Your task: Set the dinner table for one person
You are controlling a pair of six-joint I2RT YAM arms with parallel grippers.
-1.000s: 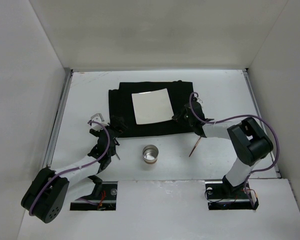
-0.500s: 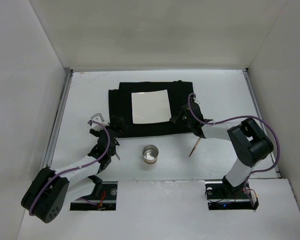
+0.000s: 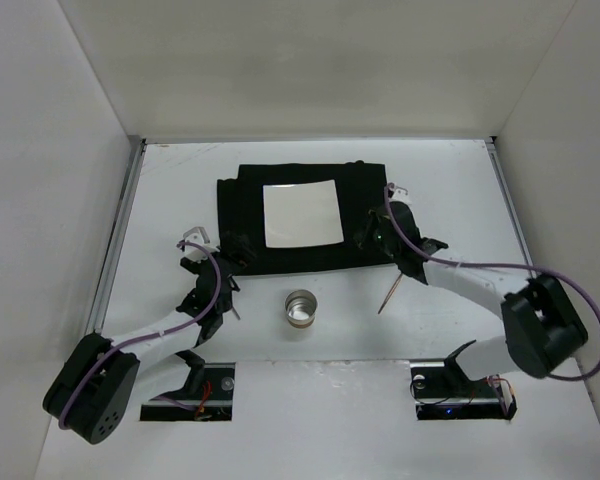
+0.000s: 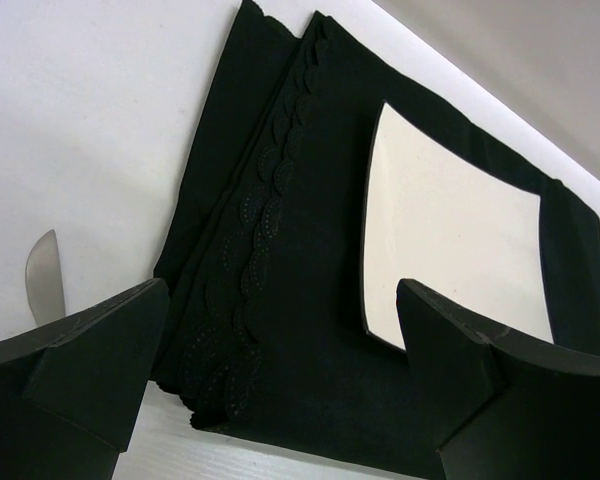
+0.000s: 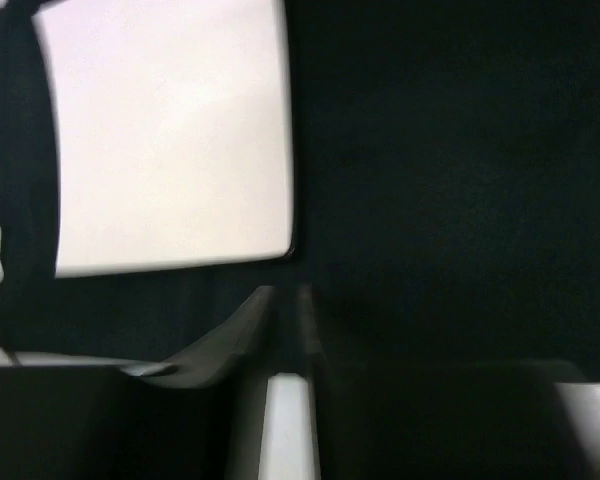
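Left tool [image 4: 280, 300] gapes near mat [image 3: 355, 200] — right tool [image 3: 370, 237] perhaps shut.

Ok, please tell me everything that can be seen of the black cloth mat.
The black cloth mat is a matte dark rectangle lying flat on the dinner table, toward the far side. Its left edge is folded in layers with a scalloped, perforated border. A square white plate rests on its middle.

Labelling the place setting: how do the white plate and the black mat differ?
The plate is white, glossy and square; the mat is black, matte cloth and rectangular. The plate is smaller and lies on the mat, which lies on the table. Both lie flat.
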